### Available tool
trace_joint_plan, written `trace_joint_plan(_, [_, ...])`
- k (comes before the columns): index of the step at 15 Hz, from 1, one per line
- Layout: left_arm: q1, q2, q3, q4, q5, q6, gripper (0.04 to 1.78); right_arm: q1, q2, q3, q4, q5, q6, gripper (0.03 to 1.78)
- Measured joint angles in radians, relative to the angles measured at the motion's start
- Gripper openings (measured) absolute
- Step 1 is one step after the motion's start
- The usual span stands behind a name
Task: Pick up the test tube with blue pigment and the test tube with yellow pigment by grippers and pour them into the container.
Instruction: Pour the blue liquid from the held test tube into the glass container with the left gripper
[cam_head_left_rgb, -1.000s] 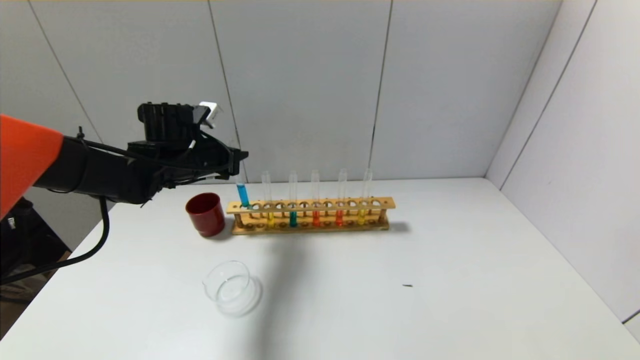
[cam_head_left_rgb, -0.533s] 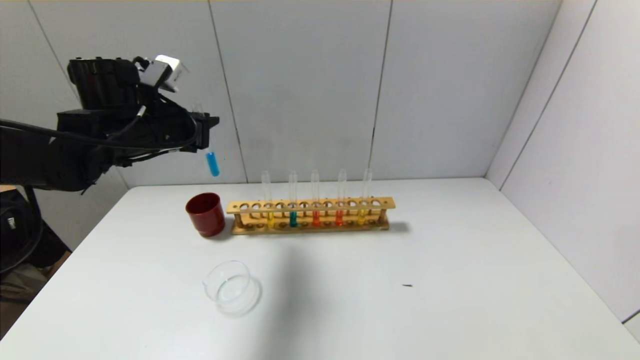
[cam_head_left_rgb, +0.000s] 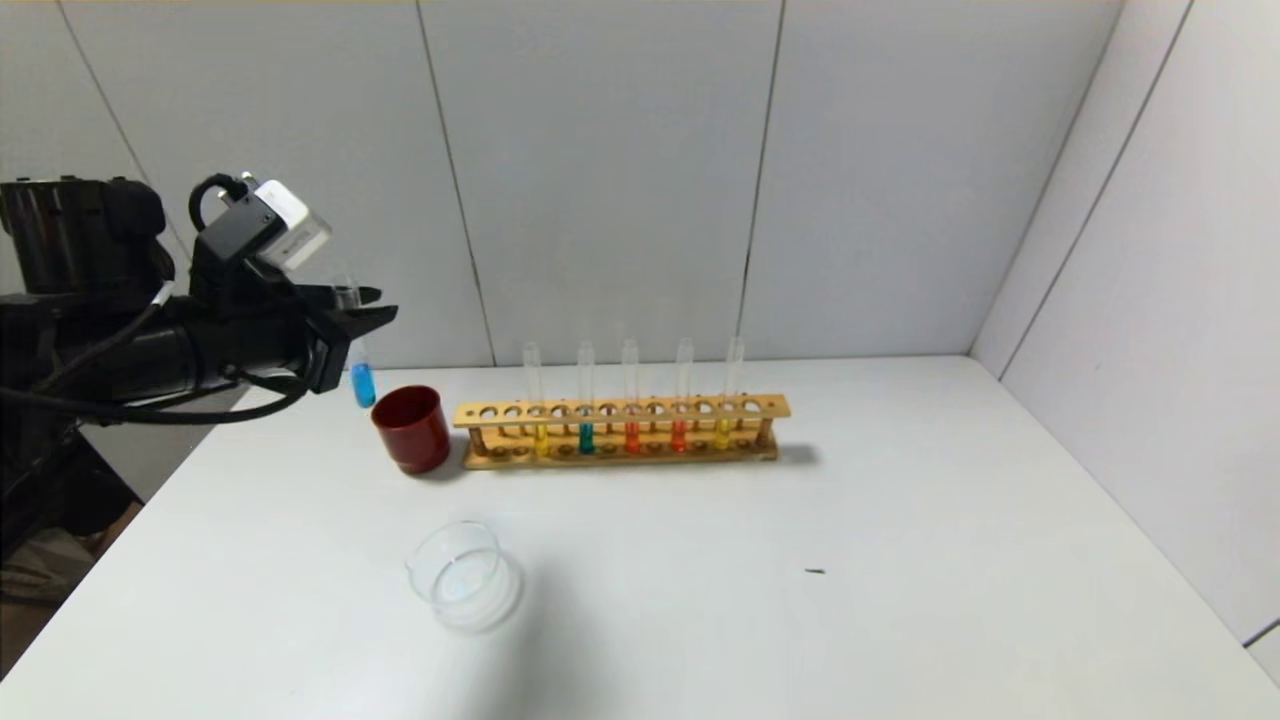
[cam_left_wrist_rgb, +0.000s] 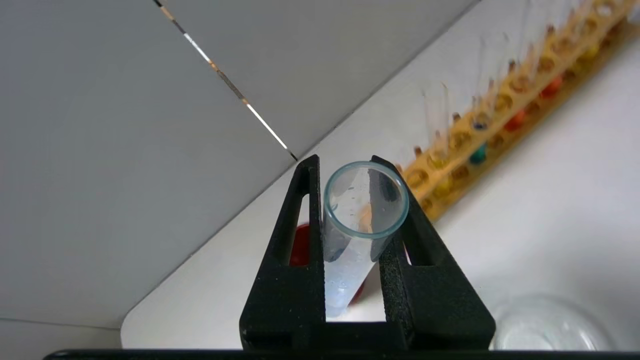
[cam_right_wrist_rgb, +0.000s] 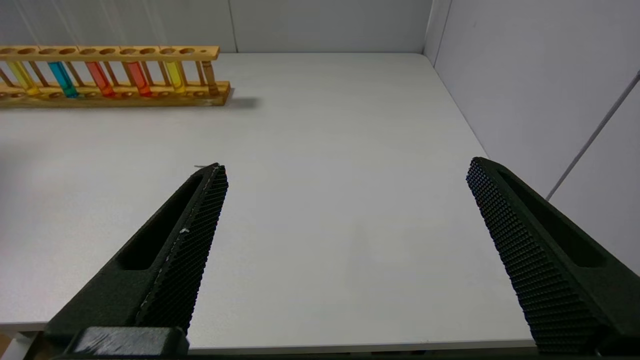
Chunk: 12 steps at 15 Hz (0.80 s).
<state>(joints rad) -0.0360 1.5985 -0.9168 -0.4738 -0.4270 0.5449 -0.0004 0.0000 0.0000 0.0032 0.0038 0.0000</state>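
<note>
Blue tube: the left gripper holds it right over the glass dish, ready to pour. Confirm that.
Not quite. The left gripper does hold the test tube with blue pigment, but the head view shows it up beside the dark red cup, at the table's far left. The container sits nearer the front edge, with nothing above it.

No readable text, label or number anywhere.
</note>
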Motion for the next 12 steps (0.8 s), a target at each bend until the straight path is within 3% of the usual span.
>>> trace_joint_plan(9, [0.003,-0.082,0.186,0.037,0.000,0.477,0.35,0.000,0.000,0.000,0.000,0.000,0.000,1.75])
trace_joint_plan(12, [0.003,-0.094,0.224,0.013,0.002,0.542,0.35,0.000,0.000,0.000,0.000,0.000,0.000,1.75])
